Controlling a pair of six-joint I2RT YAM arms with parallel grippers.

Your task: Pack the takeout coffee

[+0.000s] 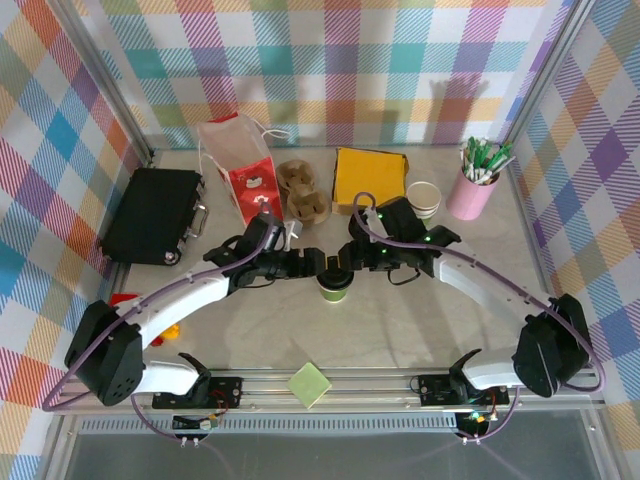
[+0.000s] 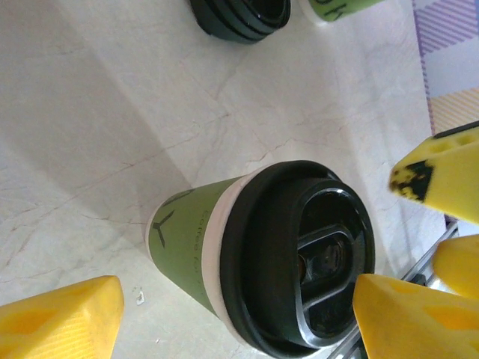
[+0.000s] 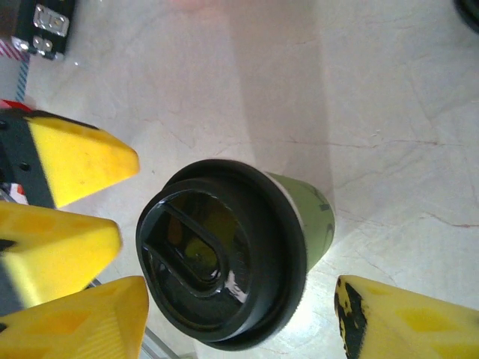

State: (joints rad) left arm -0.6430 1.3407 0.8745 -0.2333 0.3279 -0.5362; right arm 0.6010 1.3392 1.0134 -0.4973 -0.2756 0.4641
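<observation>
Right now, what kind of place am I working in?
Likely a staged robot test cell: plaid fabric walls, an aluminium frame rail, and café props like the red paper bag and takeout coffee.

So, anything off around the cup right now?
No spill or damage: the small green paper cup with round black plastic lid stands upright, lid seated. One oddity: the left gripper and right gripper both straddle it, open, crowding each other.

Robot lab test booth, plaid fabric walls [image 1: 330,60], aluminium frame rails [image 1: 370,383]
</observation>
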